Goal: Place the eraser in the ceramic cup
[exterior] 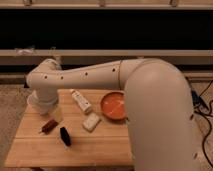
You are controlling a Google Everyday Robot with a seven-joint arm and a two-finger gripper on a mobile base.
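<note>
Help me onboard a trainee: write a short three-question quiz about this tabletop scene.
1. True or false: the eraser lies on the table, apart from the end effector.
2. Which lies closest to the eraser? A) orange bowl B) reddish-brown object C) white tube
3. Near which end of the table, as the camera sees it, is the end effector?
Key: 1 true; 2 C; 3 the left end, behind the reddish-brown object.

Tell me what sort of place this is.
Probably a robotics lab: a white robot arm over a wooden table, loose cables at right. Its gripper hangs over the table's left end as seen.
</note>
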